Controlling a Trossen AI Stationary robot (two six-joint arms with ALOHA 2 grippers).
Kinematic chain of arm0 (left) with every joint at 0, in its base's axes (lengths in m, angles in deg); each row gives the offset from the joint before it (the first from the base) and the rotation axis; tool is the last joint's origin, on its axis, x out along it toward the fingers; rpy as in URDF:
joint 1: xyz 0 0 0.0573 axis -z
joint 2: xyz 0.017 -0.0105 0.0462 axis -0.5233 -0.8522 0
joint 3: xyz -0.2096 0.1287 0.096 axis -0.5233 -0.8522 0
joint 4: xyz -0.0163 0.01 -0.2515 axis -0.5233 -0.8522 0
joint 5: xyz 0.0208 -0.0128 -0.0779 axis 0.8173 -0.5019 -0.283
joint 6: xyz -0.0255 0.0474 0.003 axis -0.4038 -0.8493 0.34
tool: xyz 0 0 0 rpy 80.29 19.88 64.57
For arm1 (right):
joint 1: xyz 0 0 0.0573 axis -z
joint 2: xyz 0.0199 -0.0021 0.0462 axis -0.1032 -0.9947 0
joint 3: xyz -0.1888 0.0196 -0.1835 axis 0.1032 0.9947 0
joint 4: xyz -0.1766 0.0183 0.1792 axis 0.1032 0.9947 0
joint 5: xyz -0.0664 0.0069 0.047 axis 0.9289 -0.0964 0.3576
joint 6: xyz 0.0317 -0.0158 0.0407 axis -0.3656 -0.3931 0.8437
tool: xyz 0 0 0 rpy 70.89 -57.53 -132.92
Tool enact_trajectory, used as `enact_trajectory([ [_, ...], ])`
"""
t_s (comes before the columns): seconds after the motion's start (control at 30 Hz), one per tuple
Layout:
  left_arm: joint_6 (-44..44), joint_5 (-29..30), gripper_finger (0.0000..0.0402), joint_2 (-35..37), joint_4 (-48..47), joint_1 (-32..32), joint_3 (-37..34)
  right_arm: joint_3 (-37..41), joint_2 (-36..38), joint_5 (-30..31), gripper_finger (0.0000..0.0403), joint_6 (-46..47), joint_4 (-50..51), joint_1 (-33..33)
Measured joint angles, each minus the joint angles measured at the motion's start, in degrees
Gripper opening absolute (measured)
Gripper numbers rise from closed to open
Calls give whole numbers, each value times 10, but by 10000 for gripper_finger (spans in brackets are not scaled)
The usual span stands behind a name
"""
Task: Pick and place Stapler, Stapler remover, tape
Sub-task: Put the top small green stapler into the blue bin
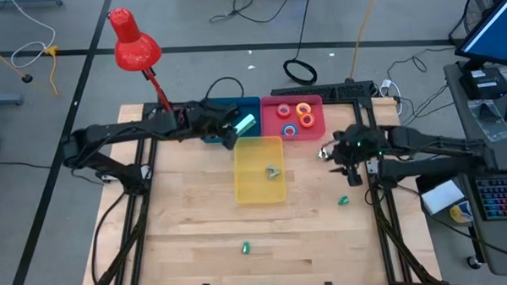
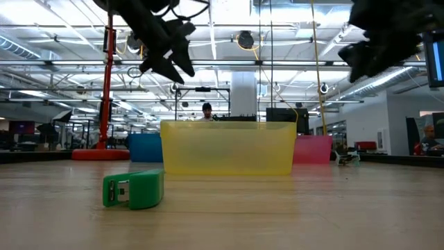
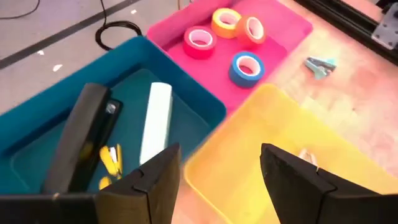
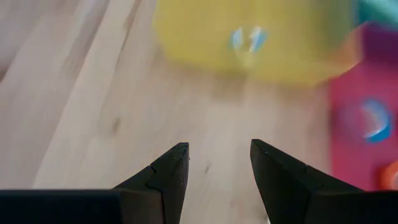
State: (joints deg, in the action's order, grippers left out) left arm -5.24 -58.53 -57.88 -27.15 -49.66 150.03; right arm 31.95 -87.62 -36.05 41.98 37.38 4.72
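Note:
My left gripper hangs open and empty above the corner where the blue bin meets the yellow bin. A black stapler and a pale stapler lie in the blue bin. Several tape rolls, among them a blue one and a red one, lie in the pink bin. One staple remover lies in the yellow bin and another on the table right of the pink bin. My right gripper is open above the bare table, right of the yellow bin.
A small green stapler lies on the table near its front edge. Another green piece lies near the right edge. A red lamp stands at the far left corner. Bare wood spreads in front of the bins.

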Motion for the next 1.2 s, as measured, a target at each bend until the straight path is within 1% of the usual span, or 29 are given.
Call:
enact_trajectory([
  [0.07,11,14,220,3,-1,19,0,0,-2,10,164,4,31,-31],
  [0.3,35,41,220,2,-1,73,0,-4,-8,15,164,37,26,-145],
  [0.47,55,75,220,2,0,97,0,-4,-47,17,164,51,26,-202],
  [0.63,56,77,221,2,1,104,0,-4,-114,18,164,94,21,-226],
  [0.8,56,77,221,2,1,110,0,-4,-173,17,164,109,22,-240],
  [1.2,50,75,221,2,-1,112,0,-4,-241,15,164,123,26,-262],
])
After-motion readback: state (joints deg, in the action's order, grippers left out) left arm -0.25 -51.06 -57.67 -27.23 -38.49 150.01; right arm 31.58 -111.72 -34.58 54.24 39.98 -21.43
